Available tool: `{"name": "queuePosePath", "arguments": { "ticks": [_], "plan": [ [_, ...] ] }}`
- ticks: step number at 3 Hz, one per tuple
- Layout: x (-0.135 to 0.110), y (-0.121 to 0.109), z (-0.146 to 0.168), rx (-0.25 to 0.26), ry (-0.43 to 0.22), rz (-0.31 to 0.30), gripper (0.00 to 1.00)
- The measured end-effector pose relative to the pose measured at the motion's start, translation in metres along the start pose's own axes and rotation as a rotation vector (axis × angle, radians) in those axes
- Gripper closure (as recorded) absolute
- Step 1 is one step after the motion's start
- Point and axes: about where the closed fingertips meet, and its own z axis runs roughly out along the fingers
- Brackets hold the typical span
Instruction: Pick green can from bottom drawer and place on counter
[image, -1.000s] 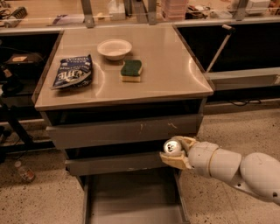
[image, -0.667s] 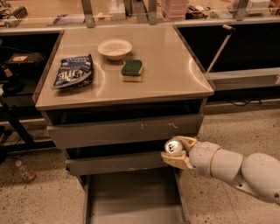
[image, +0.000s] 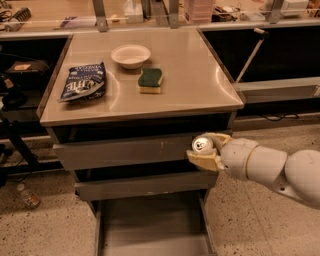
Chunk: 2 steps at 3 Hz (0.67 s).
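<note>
**Camera view: green can clamped in the hand, in front of the drawer fronts**

The hand (image: 207, 149) sits at the right end of the grey cabinet, below the edge of the worktop (image: 195, 85). It is level with the upper drawer front (image: 120, 152). Its tan fingers (image: 202, 161) are closed on the green can (image: 202, 145), one above and one below it. The can's silver top and pull tab face the camera, and little of its dark body shows. The white arm (image: 270, 167) reaches in from the right edge of the frame.

The can is held in the air. It is higher than the bottom drawer (image: 150, 225) and lower than the worktop, touching neither. The bottom drawer is pulled out toward the camera, showing its flat grey floor. A middle drawer front (image: 145, 185) lies between it and the hand.

Three things lie on the worktop:
- a pale bowl (image: 131, 55) toward the back
- a green-and-yellow sponge (image: 150, 80) just in front of the bowl
- a dark blue snack bag (image: 84, 82) to the left

A small bottle (image: 27, 196) lies on the speckled floor, left of the cabinet.
</note>
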Motion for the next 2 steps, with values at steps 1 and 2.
{"name": "queuePosePath", "arguments": {
  "ticks": [1, 2],
  "plan": [
    [-0.053, -0.024, -0.015, 0.053, -0.006, -0.055, 1.0],
    [-0.104, -0.048, -0.038, 0.113, 0.002, -0.12, 1.0]
  ]
}}
